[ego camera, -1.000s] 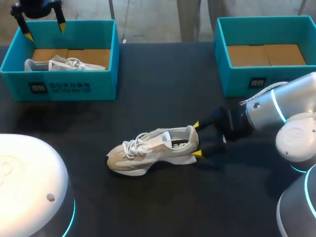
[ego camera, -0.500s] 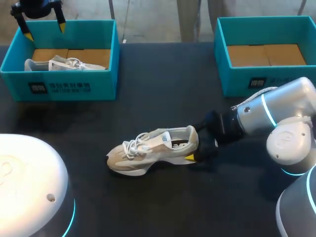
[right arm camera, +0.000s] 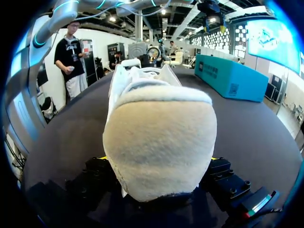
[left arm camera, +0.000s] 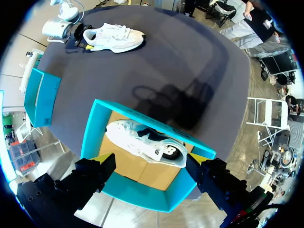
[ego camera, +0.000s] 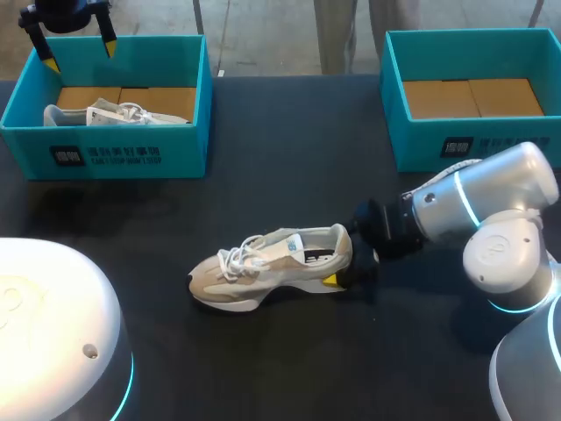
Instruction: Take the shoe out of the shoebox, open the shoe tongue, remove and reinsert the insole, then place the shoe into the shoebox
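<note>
Head view: the shoe (ego camera: 272,266) lies on its sole near the middle of the black table (ego camera: 289,149), toe toward my left arm's side and heel toward the right gripper (ego camera: 344,259). It is a beige and cream trainer with white laces, a thick white sole, a raised tongue and a dark lining inside the collar. The right gripper's fingers are spread, one on each side of the heel. The near yellow tip (ego camera: 331,281) sits just beside the sole, and the far one is hidden behind the collar. The left gripper (ego camera: 79,51) hangs over the far rim of the left box (ego camera: 123,156), its tips apart and holding nothing. A second shoe (ego camera: 105,114), pale grey and white, lies in that box. The right box (ego camera: 412,140) shows only its cardboard floor.

Left wrist view: the left gripper (left arm camera: 149,166) has its black fingers (left arm camera: 95,176) spread wide above the left box (left arm camera: 91,137). The second shoe (left arm camera: 142,145) lies on its sole there, across the cardboard. Far ahead, the shoe (left arm camera: 114,37) rests on the table with the right gripper (left arm camera: 78,42) at its heel.

Right wrist view: the shoe's (right arm camera: 159,142) heel sits between the right gripper's (right arm camera: 156,161) fingers (right arm camera: 225,178). It is rounded, of napped beige fabric, and the white collar and tongue rise beyond it. The left box (right arm camera: 228,76) stands further along the table.
</note>
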You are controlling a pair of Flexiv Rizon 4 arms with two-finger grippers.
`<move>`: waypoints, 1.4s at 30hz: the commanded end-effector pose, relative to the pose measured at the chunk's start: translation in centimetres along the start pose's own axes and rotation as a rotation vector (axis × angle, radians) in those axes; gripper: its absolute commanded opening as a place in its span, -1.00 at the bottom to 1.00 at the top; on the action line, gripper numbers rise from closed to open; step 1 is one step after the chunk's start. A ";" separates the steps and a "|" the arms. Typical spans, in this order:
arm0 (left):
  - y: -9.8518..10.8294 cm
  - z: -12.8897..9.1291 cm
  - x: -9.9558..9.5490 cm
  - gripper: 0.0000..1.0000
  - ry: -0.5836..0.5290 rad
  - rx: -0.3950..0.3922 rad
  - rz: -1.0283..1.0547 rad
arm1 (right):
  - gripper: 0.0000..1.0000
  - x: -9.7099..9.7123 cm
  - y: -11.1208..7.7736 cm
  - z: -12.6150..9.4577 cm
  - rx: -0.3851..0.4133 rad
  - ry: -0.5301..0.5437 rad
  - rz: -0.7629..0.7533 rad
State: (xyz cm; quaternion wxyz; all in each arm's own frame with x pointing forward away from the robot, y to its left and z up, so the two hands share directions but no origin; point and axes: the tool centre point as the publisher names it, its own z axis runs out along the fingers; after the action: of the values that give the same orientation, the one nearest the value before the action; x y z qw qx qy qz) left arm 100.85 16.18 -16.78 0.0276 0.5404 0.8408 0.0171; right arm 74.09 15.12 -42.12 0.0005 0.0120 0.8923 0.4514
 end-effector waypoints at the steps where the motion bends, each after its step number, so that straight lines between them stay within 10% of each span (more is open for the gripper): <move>1: 0.0 0.0 0.0 1.00 0.001 -0.001 0.000 | -0.75 0.2 -0.1 0.5 0.003 0.000 0.002; 2: 0.0 0.0 0.0 1.00 0.001 -0.001 0.000 | -1.00 0.2 -0.2 0.5 0.004 -0.001 0.002; 42: 0.0 0.0 0.0 1.00 0.001 -0.001 0.000 | -1.00 0.9 -2.7 -3.1 0.038 -0.097 0.051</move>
State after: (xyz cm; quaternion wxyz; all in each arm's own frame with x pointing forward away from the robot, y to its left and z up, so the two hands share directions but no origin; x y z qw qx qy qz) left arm 100.85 16.17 -16.78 0.0276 0.5404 0.8408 0.0171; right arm 73.30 11.09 -42.17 0.0321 0.0564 0.8983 0.4346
